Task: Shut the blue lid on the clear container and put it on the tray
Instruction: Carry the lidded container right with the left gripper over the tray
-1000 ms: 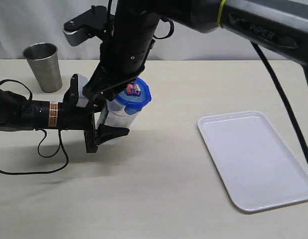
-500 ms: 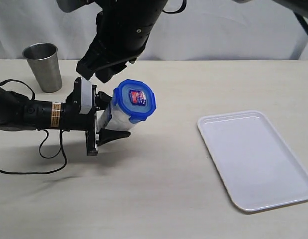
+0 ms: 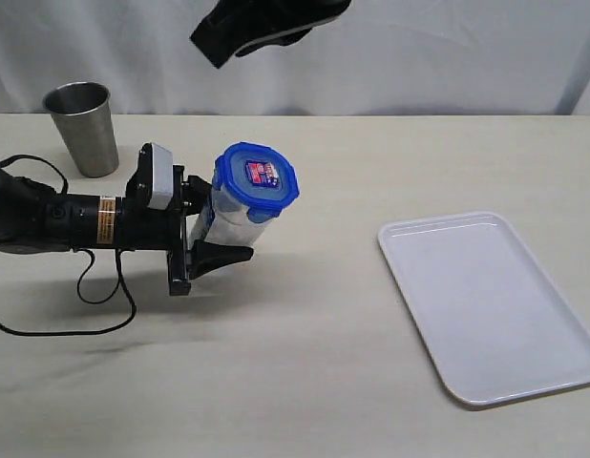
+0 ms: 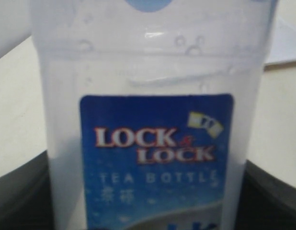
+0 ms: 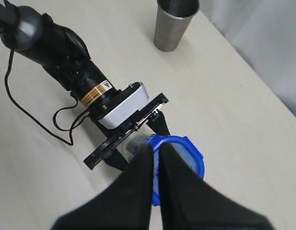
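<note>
The clear container (image 3: 225, 222) leans a little above the table with my left gripper (image 3: 205, 235) shut on its body. The blue lid (image 3: 258, 177) sits on its rim, its sticker facing up. In the left wrist view the container (image 4: 153, 72) fills the frame, its blue label (image 4: 155, 158) facing the camera and dark fingers (image 4: 275, 196) at both sides. My right gripper (image 3: 213, 50) hangs high above, shut and empty, apart from the lid. Past the right gripper (image 5: 155, 149), the right wrist view shows the lid (image 5: 188, 154) below. The white tray (image 3: 486, 305) lies at the right.
A steel cup (image 3: 83, 126) stands at the back left, also seen as the cup (image 5: 174, 21) in the right wrist view. The left arm (image 3: 47, 218) lies along the table with a black cable (image 3: 94, 301) looping beside it.
My right arm has risen from the lid to the top of the view. The container with the lid on stays in the left gripper, now a little more upright.
</note>
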`<action>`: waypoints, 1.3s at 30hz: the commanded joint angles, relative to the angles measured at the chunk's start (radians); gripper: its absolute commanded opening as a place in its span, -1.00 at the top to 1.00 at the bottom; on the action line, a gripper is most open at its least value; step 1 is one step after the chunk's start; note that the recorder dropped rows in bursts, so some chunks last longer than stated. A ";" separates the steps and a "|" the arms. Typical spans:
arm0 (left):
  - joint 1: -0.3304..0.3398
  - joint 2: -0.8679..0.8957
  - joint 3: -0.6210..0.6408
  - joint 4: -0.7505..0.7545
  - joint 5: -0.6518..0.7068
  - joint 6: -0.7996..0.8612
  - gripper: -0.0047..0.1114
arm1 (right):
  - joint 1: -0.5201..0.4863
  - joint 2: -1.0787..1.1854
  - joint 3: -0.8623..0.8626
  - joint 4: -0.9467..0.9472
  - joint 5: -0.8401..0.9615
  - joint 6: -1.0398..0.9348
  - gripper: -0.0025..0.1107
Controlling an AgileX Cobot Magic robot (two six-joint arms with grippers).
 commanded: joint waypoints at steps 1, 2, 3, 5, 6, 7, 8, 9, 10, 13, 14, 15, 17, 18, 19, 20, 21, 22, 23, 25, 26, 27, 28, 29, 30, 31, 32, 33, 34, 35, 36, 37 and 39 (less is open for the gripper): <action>-0.020 -0.050 0.001 -0.020 -0.052 -0.065 0.92 | -0.006 -0.213 0.210 -0.004 -0.155 0.007 0.88; -0.025 -0.068 0.001 -0.020 -0.039 -0.100 0.92 | -0.006 -0.259 0.257 -0.004 -0.185 0.012 0.88; -0.032 -0.083 0.001 -0.017 -0.020 -0.133 0.92 | -0.006 -0.305 0.296 -0.008 -0.212 0.015 0.88; -0.049 -0.122 0.001 0.006 0.046 -0.189 0.92 | -0.006 -0.401 0.397 -0.035 -0.285 0.047 0.88; -0.062 -0.141 0.001 0.033 0.083 -0.208 0.92 | -0.006 -0.452 0.449 -0.050 -0.321 0.056 0.88; -0.074 -0.159 0.001 0.066 0.119 -0.224 0.92 | -0.006 -0.493 0.501 -0.060 -0.352 0.064 0.88; -0.088 -0.172 0.001 0.088 0.143 -0.237 0.92 | -0.006 -0.545 0.553 -0.080 -0.381 0.078 0.88; -0.103 -0.186 0.001 0.104 0.168 -0.257 0.92 | -0.006 -0.598 0.603 -0.099 -0.409 0.092 0.88; -0.118 -0.197 0.001 0.112 0.189 -0.275 0.92 | -0.006 -0.641 0.643 -0.114 -0.432 0.111 0.88; -0.163 -0.222 0.001 0.104 0.239 -0.280 0.92 | -0.006 -0.804 0.777 -0.136 -0.523 0.154 0.88; -0.177 -0.225 0.001 0.102 0.256 -0.278 0.92 | -0.006 -0.854 0.822 -0.134 -0.562 0.159 0.88; -0.194 -0.234 0.001 0.093 0.280 -0.274 0.92 | -0.006 -0.908 0.864 -0.121 -0.601 0.161 0.88; -0.235 -0.251 0.001 0.085 0.346 -0.274 0.92 | -0.006 -0.998 0.944 -0.098 -0.666 0.172 0.88; -0.257 -0.258 0.001 0.080 0.373 -0.274 0.92 | -0.006 -1.047 0.983 -0.096 -0.707 0.185 0.88; -0.279 -0.264 0.001 0.070 0.406 -0.271 0.92 | -0.006 -1.084 1.013 -0.096 -0.733 0.195 0.88; -0.302 -0.270 0.001 0.054 0.436 -0.257 0.92 | -0.006 -1.137 1.056 -0.096 -0.769 0.204 0.88; -0.321 -0.274 0.000 0.042 0.462 -0.244 0.92 | -0.006 -1.171 1.084 -0.096 -0.791 0.206 0.88; -0.341 -0.277 -0.008 0.037 0.495 -0.230 0.92 | -0.006 -1.213 1.112 -0.096 -0.815 0.209 0.88; -0.370 -0.277 -0.019 0.037 0.540 -0.230 0.92 | -0.006 -1.253 1.152 -0.096 -0.855 0.210 0.88; -0.417 -0.277 -0.050 0.037 0.623 -0.230 0.92 | -0.006 -1.322 1.201 -0.093 -0.909 0.210 0.88; -0.444 -0.277 -0.067 0.033 0.680 -0.230 0.92 | -0.006 -1.365 1.231 -0.093 -0.943 0.213 0.88; -0.470 -0.277 -0.081 0.023 0.726 -0.230 0.92 | -0.006 -1.392 1.248 -0.093 -0.961 0.213 0.88; -0.495 -0.277 -0.102 0.019 0.779 -0.230 0.92 | -0.006 -1.417 1.265 -0.093 -0.977 0.213 0.88; -0.518 -0.277 -0.124 0.022 0.827 -0.230 0.92 | -0.006 -1.446 1.279 -0.093 -0.984 0.218 0.88; -0.535 -0.277 -0.140 0.022 0.861 -0.230 0.92 | -0.006 -1.471 1.290 -0.093 -0.992 0.229 0.88; -0.554 -0.277 -0.160 0.022 0.899 -0.230 0.92 | -0.006 -1.494 1.301 -0.093 -1.006 0.235 0.88; -0.571 -0.277 -0.181 0.022 0.935 -0.230 0.92 | -0.006 -1.514 1.309 -0.093 -1.006 0.240 0.88; -0.583 -0.277 -0.198 0.025 0.972 -0.228 0.92 | -0.006 -1.528 1.315 -0.093 -1.015 0.244 0.88; -0.597 -0.272 -0.220 0.028 1.011 -0.228 0.92 | -0.006 -1.541 1.320 -0.093 -1.017 0.254 0.88; -0.609 -0.270 -0.242 0.030 1.048 -0.223 0.92 | -0.006 -1.551 1.324 -0.093 -1.019 0.258 0.88; -0.618 -0.264 -0.263 0.030 1.077 -0.214 0.92 | -0.006 -1.558 1.326 -0.093 -1.023 0.258 0.88; -0.629 -0.258 -0.284 0.030 1.109 -0.198 0.92 | -0.006 -1.558 1.326 -0.093 -1.023 0.258 0.88; -0.652 -0.241 -0.317 0.032 1.169 -0.182 0.92 | -0.006 -1.558 1.326 -0.069 -1.023 0.258 0.88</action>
